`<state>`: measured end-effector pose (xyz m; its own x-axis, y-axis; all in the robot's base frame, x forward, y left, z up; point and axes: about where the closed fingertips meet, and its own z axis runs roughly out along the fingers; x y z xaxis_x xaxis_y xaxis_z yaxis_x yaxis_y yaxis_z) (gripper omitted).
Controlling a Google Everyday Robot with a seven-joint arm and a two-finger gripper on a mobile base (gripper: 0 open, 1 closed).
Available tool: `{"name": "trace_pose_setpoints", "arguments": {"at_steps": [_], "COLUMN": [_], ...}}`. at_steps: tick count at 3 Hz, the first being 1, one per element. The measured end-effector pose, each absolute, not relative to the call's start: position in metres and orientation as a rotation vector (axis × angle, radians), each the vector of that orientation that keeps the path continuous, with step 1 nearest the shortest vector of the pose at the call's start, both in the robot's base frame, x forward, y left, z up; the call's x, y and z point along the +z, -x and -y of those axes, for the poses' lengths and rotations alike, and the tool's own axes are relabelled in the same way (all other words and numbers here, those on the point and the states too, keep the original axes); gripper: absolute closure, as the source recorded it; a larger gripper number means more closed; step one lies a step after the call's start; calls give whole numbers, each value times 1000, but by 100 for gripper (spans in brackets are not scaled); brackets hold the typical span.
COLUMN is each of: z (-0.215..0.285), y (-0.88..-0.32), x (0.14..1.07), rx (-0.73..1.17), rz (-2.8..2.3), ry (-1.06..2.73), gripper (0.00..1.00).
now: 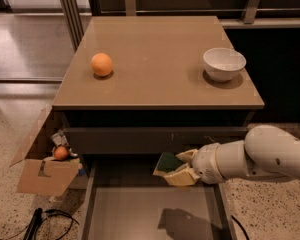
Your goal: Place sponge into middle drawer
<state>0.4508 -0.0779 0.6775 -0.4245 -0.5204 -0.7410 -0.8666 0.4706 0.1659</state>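
The sponge (168, 162), dark green on top, is held in my gripper (176, 168) at the end of my white arm, which reaches in from the right. My gripper is shut on the sponge and holds it above the back of the open middle drawer (140, 211), a wide shallow grey-brown drawer with a plain floor. The sponge's shadow falls on the drawer floor below and to the right. The drawer's near part is cut off by the bottom edge of the view.
An orange (101, 64) and a white bowl (224, 63) sit on the brown cabinet top (157, 54). A closed dark drawer front (140, 139) lies above the open drawer. An open cardboard box (45, 171) with a small orange stands on the floor at left.
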Motion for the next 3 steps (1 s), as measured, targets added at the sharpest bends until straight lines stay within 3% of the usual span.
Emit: {"name": "trace_pose_setpoints", "arguments": {"at_steps": [3], "z": [68], "y": [-454], "x": [569], "rx": [579], "rz": [-2086], "ry": [1205], "gripper": [100]}}
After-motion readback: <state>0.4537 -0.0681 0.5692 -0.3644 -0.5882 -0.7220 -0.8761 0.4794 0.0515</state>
